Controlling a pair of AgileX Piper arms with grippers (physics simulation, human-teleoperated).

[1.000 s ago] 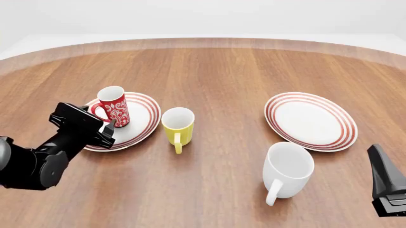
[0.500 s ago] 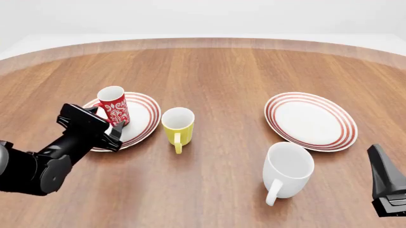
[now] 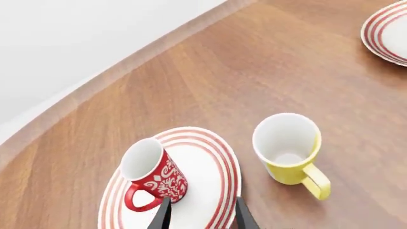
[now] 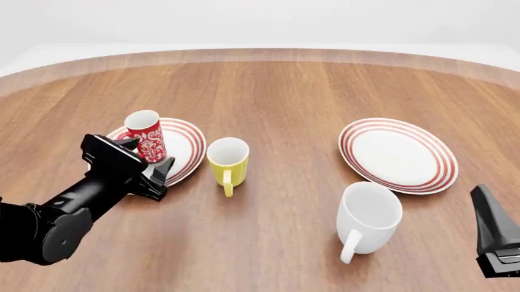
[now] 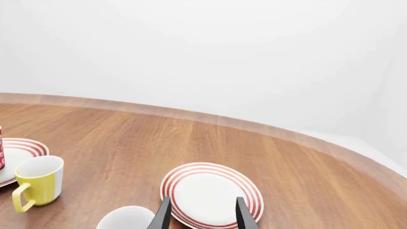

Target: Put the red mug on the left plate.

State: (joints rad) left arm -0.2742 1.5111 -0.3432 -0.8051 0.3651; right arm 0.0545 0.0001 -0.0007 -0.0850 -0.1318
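Observation:
The red mug [image 4: 146,135] with its white floral pattern stands upright on the left plate [image 4: 184,152], toward the plate's far left side. In the left wrist view the mug [image 3: 154,174] sits on the plate [image 3: 210,191], handle toward the camera. My left gripper [image 4: 148,156] is open and empty over the plate's near edge, just in front of the mug and clear of it; its fingertips [image 3: 164,210] show apart in the left wrist view. My right gripper [image 4: 486,198] is open and empty at the near right.
A yellow mug [image 4: 228,159] stands just right of the left plate. A large white mug [image 4: 369,216] stands near the front right. The second ringed plate [image 4: 398,155] lies behind it. The table's curved far edge [image 4: 260,53] runs across the back.
My left gripper has shifted right and a little toward the front from the mug's handle side along the plate's near edge. The red mug has stayed on the plate. The right arm has not moved.

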